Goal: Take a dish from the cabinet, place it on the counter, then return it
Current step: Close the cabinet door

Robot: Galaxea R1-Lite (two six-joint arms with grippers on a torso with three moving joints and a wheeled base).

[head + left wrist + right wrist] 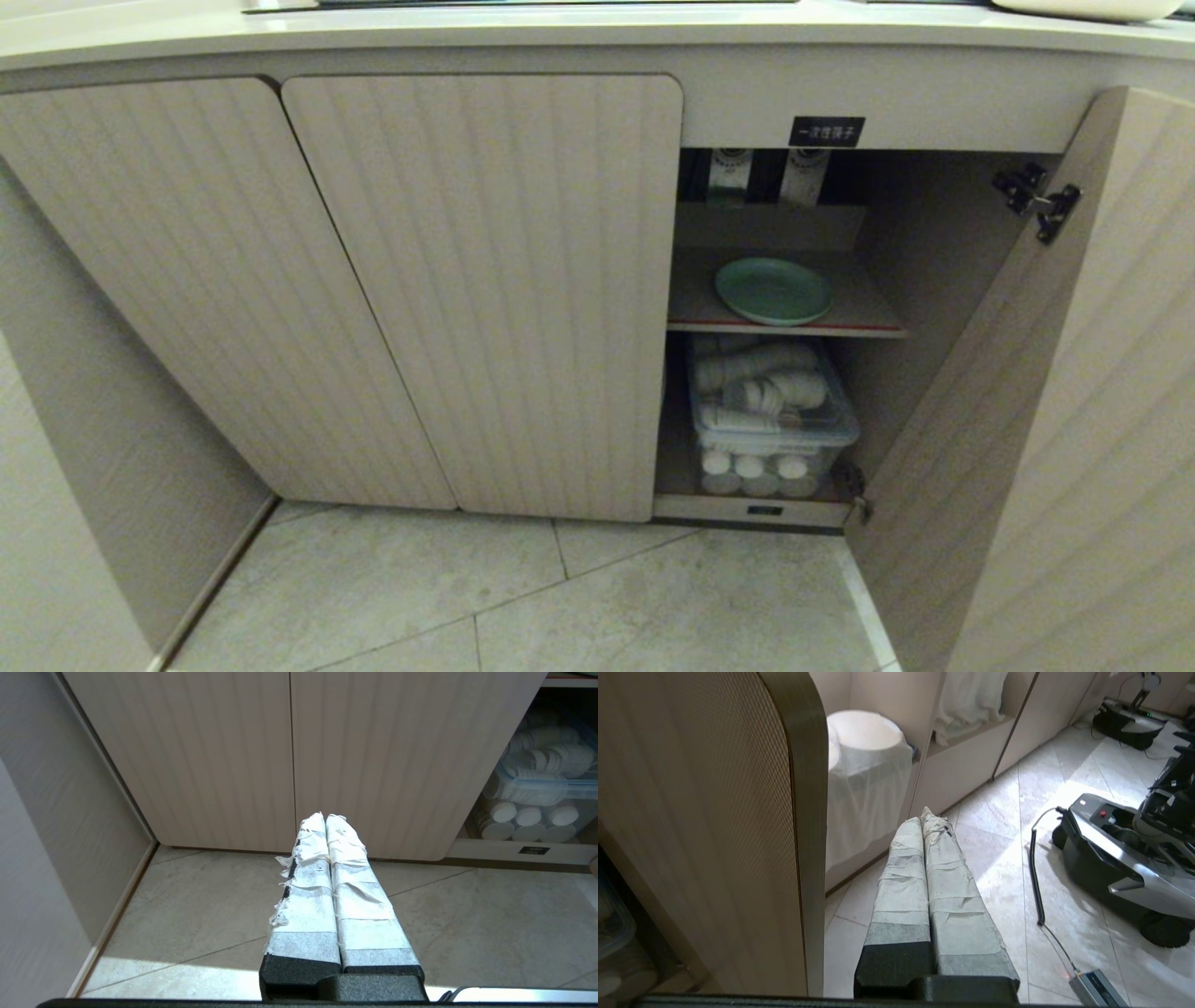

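The pale mint-green dish (774,290) lies flat on the red-edged inner shelf (878,329) of the beige ribbed cabinet (485,280), whose right door (1074,420) stands open. The counter (560,26) runs along the top of the head view. Neither arm shows in the head view. My right gripper (928,815) is shut and empty, low over the floor just outside the open door's edge (810,835). The left gripper (325,816) is shut and empty too, parked low in front of the closed doors (289,756).
Under the shelf a clear lidded bin (770,420) holds stacked white cups. A black label (826,131) sits above the opening. To the right stand a covered white bin (868,774), a black cable (1036,872) on the floor and another wheeled robot base (1125,858).
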